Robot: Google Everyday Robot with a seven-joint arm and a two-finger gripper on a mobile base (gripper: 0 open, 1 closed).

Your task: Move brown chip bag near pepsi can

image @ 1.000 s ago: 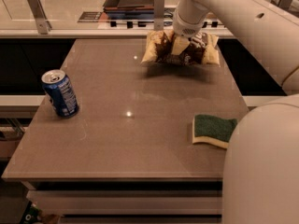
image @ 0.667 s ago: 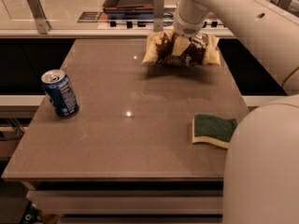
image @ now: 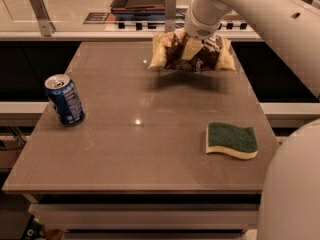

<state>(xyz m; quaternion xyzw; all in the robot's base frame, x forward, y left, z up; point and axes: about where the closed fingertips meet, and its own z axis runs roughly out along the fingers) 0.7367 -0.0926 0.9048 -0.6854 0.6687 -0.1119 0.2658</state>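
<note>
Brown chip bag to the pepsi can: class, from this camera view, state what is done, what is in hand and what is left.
Done: the claw grips the brown chip bag, lifted above its shadow at the far end of the table. In hand: the carry. Left: crossing to the pepsi can, upright at the left edge, and setting the bag down beside it.

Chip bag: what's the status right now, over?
Tool at far edge, shut on bag. Bag held just above table. Can at left edge, apart. Nothing between them; sponge sits right.
</note>
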